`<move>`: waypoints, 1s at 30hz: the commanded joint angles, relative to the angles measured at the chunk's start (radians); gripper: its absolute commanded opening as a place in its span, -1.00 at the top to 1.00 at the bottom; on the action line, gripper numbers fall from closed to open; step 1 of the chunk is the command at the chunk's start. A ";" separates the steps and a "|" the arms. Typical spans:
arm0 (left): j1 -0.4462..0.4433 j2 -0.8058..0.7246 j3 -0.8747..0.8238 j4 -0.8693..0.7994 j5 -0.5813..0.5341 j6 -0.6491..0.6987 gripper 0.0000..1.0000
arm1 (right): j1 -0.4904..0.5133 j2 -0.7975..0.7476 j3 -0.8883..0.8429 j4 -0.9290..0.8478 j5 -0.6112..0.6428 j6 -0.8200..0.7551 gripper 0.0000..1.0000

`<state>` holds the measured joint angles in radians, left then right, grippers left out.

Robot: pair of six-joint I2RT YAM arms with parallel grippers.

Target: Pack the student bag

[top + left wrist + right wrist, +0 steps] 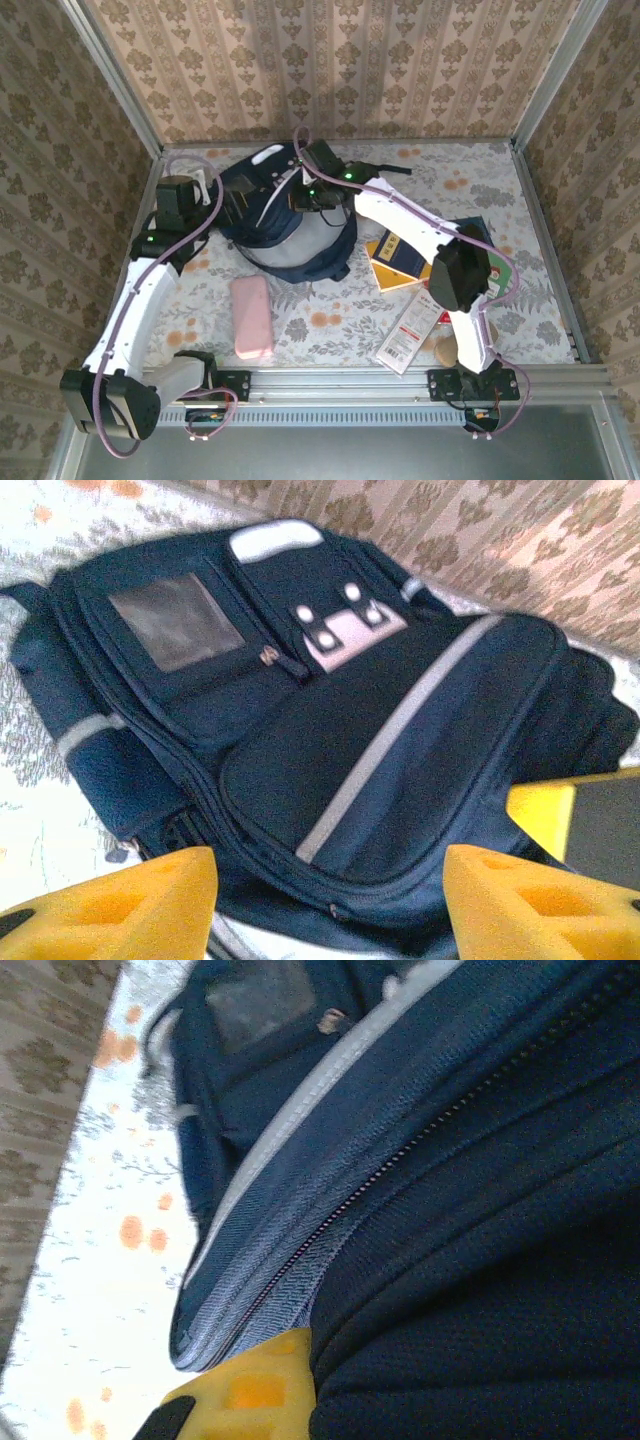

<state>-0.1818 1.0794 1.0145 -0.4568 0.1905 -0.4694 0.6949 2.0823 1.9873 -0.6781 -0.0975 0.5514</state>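
Student bag: lies near the far edge of the desk, left of centre. Left end effector: open, fingers apart beside the bag. Right end effector: closed, pressed against bag fabric

I see open table toward the far right corner. The student bag blocks the far middle, books the right side.
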 commanded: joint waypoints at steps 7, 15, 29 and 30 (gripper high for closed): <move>-0.025 -0.075 -0.106 -0.119 0.027 -0.016 -0.27 | 0.027 -0.039 -0.030 -0.068 0.217 -0.101 0.06; -0.257 0.035 0.002 -0.441 -0.291 -0.100 -0.45 | 0.046 -0.309 -0.324 0.032 0.325 -0.128 -0.39; -0.396 0.207 -0.176 -0.499 -0.347 -0.235 -1.00 | 0.067 -0.683 -0.828 0.211 0.313 -0.055 -0.74; -0.391 0.220 -0.184 -0.481 -0.332 -0.240 -1.00 | 0.068 -0.685 -0.843 0.213 0.312 -0.055 -0.75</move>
<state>-0.5865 1.2751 0.8513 -0.9707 -0.1642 -0.6724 0.7574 1.4418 1.1893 -0.5278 0.2127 0.4740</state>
